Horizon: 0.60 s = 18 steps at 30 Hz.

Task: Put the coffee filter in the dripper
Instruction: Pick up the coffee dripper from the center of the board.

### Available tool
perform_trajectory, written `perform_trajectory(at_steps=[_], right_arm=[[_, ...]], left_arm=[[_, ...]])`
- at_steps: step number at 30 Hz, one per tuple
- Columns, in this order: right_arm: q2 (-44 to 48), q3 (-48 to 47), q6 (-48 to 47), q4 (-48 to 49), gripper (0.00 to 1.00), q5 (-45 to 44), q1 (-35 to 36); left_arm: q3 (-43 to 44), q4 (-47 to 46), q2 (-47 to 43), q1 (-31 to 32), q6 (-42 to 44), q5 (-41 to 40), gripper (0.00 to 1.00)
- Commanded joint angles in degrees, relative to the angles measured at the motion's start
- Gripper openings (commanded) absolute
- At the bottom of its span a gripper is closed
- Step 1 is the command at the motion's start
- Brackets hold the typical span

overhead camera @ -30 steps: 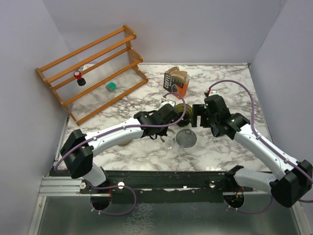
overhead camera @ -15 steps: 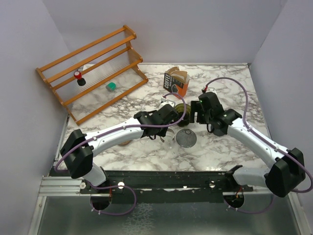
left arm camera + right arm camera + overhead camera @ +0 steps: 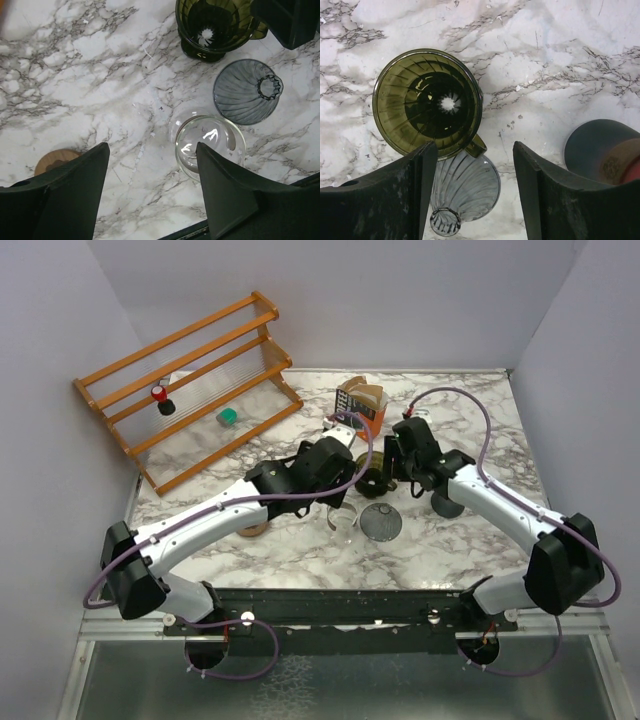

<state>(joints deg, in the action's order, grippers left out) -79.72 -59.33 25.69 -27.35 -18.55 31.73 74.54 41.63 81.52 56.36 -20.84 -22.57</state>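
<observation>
The olive-green dripper (image 3: 427, 100) stands upright and empty on the marble, also seen in the left wrist view (image 3: 215, 25) and half hidden under my right arm from above (image 3: 372, 480). My right gripper (image 3: 472, 195) hangs open just above and beside it, over a grey ribbed dripper (image 3: 465, 192) lying tipped over. Brown paper, the coffee filter (image 3: 371, 393), sticks out of the open COFFEE box (image 3: 356, 410) behind. My left gripper (image 3: 152, 200) is open and empty, its right finger beside a clear glass cup (image 3: 210, 145).
A dark round canister (image 3: 602, 150) sits right of the right gripper. A wooden coaster (image 3: 55, 160) lies near the left gripper. A wooden rack (image 3: 190, 380) with a red-capped item (image 3: 158, 393) and a green cube (image 3: 228, 417) stands at the back left.
My left gripper opened from shut and drew back from the glass cup. The right arm swung left and forward over the olive dripper, its jaws narrowing somewhat.
</observation>
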Motion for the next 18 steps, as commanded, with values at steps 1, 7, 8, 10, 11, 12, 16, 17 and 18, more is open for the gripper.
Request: perform_trajectory(at_steps=[1, 7, 8, 10, 11, 12, 16, 17, 18], right_arm=[[-1.9, -1.6, 0.6, 3.2, 0.66, -1.2, -1.1], [-4.9, -1.7, -0.4, 5.4, 0.64, 2.8, -3.5], [-5.5, -1.8, -0.5, 5.7, 0.64, 3.2, -3.8], [-6.6, -2.0, -0.5, 6.1, 0.63, 4.3, -4.7], [-7.1, -2.2, -0.5, 6.3, 0.63, 4.9, -5.2], [-7.7, -2.4, -0.6, 6.6, 0.62, 5.3, -5.4], [-9.2, -2.9, -0.8, 7.9, 0.60, 7.9, -5.9], [-9.5, -2.9, -0.7, 8.3, 0.59, 8.4, -6.1], [-9.6, -2.8, -0.5, 8.8, 0.57, 8.9, -6.2]], left_arm=[[1.2, -0.6, -3.4, -0.5, 5.8, -2.6, 0.74], [-6.9, -11.3, -10.4, -2.1, 11.0, -1.8, 0.83], [-8.0, -12.3, -11.6, -2.7, 11.3, -1.5, 0.83], [-9.5, -13.6, -13.9, -3.4, 11.3, -1.5, 0.84], [-10.5, -14.3, -14.9, -3.5, 11.1, -1.7, 0.85], [-11.5, -15.0, -15.8, -3.6, 10.7, -2.3, 0.85], [-15.5, -17.6, -19.6, -3.6, 10.0, -3.5, 0.86], [-15.9, -17.7, -20.2, -3.6, 9.8, -4.0, 0.86], [-16.3, -18.1, -20.7, -3.6, 9.7, -4.3, 0.86]])
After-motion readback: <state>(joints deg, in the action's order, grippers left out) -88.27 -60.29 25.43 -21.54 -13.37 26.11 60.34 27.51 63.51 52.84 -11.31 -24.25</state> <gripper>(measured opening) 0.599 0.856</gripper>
